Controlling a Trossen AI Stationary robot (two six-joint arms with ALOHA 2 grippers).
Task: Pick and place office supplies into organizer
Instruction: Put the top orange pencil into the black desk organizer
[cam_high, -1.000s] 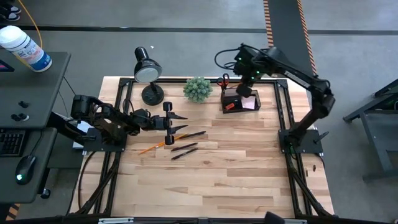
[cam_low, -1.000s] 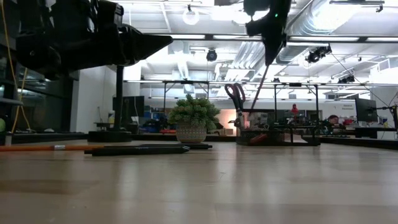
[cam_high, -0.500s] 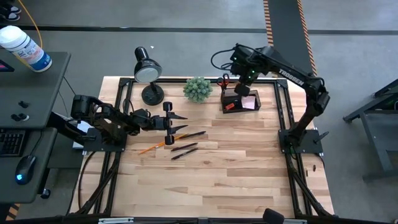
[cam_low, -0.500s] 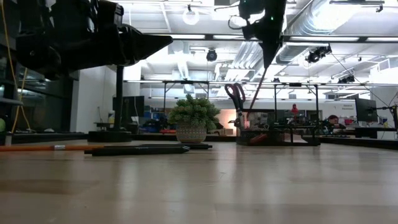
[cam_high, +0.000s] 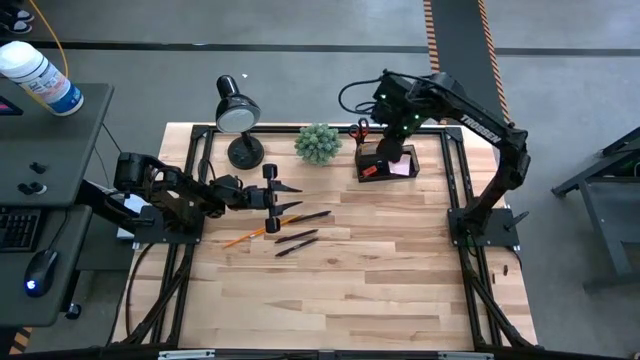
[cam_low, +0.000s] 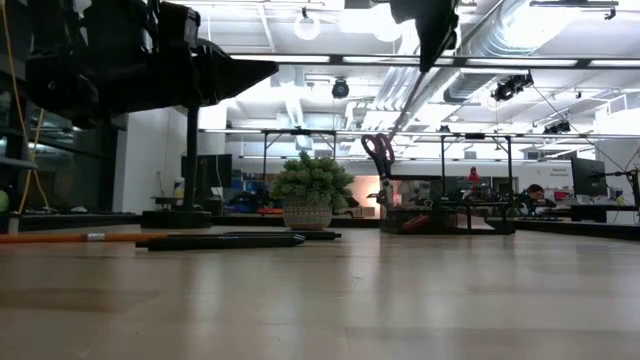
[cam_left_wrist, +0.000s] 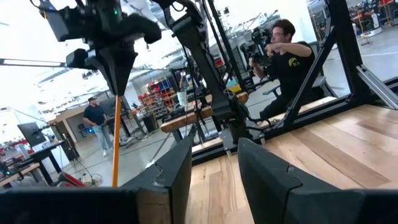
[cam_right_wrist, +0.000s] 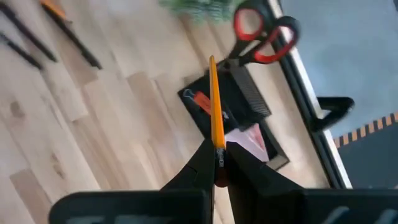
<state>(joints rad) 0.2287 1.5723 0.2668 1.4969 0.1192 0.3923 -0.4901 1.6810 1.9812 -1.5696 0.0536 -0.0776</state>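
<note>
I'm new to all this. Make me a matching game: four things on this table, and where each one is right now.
Things:
1. red-handled scissors
2. orange pencil
3. black pens
4. pink sticky-note pad

Places:
A. lying loose on the wood near the left gripper
B. clamped in the right gripper, above the organizer
C. standing upright in the organizer's tall cup
D. lying flat in the organizer's low tray

Pairs: 1-C, 2-B, 3-A, 4-D

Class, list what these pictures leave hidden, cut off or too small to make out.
- Organizer compartments: high view, partly hidden by the right claw.
- Right claw: low view, cut off by the top edge.
- Tabletop pens: high view, too small to tell caps or tips.
- Left claw: left wrist view, nothing visible between its fingers.
</note>
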